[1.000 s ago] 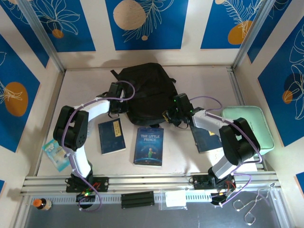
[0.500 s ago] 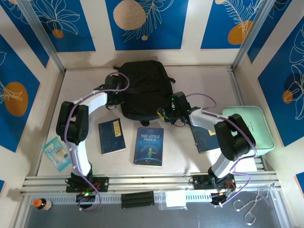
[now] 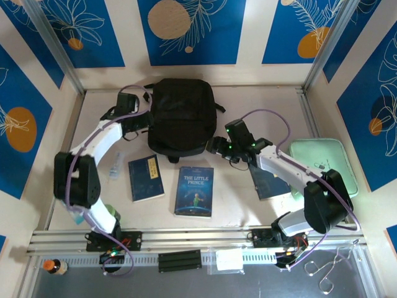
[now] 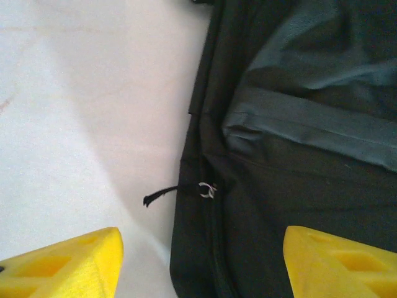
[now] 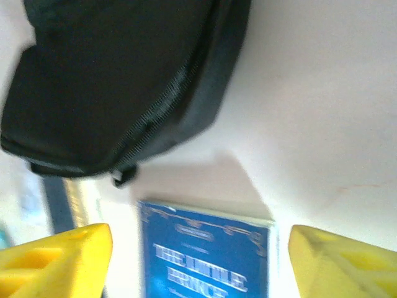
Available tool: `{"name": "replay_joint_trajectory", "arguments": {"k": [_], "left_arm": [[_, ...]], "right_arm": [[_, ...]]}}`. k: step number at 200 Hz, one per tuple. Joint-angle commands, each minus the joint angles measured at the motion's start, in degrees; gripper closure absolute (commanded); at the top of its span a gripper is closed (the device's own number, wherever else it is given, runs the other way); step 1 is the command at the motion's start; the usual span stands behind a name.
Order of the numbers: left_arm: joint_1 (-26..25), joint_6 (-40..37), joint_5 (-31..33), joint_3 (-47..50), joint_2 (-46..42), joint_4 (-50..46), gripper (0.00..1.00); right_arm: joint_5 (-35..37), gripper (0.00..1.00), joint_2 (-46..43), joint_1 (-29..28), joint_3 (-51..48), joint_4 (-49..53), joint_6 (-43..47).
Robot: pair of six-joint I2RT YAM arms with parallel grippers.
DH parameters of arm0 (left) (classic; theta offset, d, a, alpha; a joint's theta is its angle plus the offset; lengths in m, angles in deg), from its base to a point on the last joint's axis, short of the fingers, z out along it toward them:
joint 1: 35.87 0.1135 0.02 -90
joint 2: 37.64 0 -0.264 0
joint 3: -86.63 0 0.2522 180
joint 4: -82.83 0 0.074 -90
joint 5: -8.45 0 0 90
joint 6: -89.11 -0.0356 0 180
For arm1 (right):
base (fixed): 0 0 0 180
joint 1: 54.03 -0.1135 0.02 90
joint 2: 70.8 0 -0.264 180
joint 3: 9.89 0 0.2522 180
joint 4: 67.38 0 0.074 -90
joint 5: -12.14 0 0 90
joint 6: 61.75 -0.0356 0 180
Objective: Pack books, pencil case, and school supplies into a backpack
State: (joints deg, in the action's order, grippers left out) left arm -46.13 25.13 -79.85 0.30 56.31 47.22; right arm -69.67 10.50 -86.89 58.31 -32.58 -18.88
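Black soft fabric backpack [image 3: 183, 118] lay at the back of the table, apparently zipped, with three thin navy paperback books [image 3: 194, 190] flat on the surface in front of it, none packed. We saw the left gripper [image 4: 201, 239] spread wide and empty, straddling the bag's side edge just short of a small metal zip pull [image 4: 206, 190]. The right gripper [image 5: 200, 233] hung equally wide and empty near the bag's front corner. We judged that opening the bag was the step in hand, and the next move called for closing on that pull. The pale matt tabletop [image 3: 260, 105] sat among blue leaf-printed wall panels [image 3: 189, 28].
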Motion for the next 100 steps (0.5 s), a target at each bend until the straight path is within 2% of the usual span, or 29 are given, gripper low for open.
{"name": "replay_joint_trajectory", "arguments": {"k": [1,13,25,45,100], "left_arm": [[-0.1,-0.2,-1.2,3.9,-5.2,0.5,0.22],[-0.1,-0.9,-1.3,5.4,-7.1,1.8,0.15],[-0.1,-2.0,-1.2,6.4,-8.4,3.3,0.12],[0.1,-3.7,1.3,7.3,-9.1,4.4,0.06],[0.2,-5.4,0.6,7.9,-8.6,8.3,0.01]], "right_arm": [[5.6,0.2,1.1,-3.0,-0.3,12.5,10.3],[7.3,0.15,2.4,-5.3,0.1,14.4,11.8],[7.9,0.13,4.1,-7.2,0.8,15.2,12.8],[9.1,0.12,7.8,-9.5,2.6,17.3,13.4],[8.2,0.14,15.7,-11.7,7.1,19.6,12.2]]}}
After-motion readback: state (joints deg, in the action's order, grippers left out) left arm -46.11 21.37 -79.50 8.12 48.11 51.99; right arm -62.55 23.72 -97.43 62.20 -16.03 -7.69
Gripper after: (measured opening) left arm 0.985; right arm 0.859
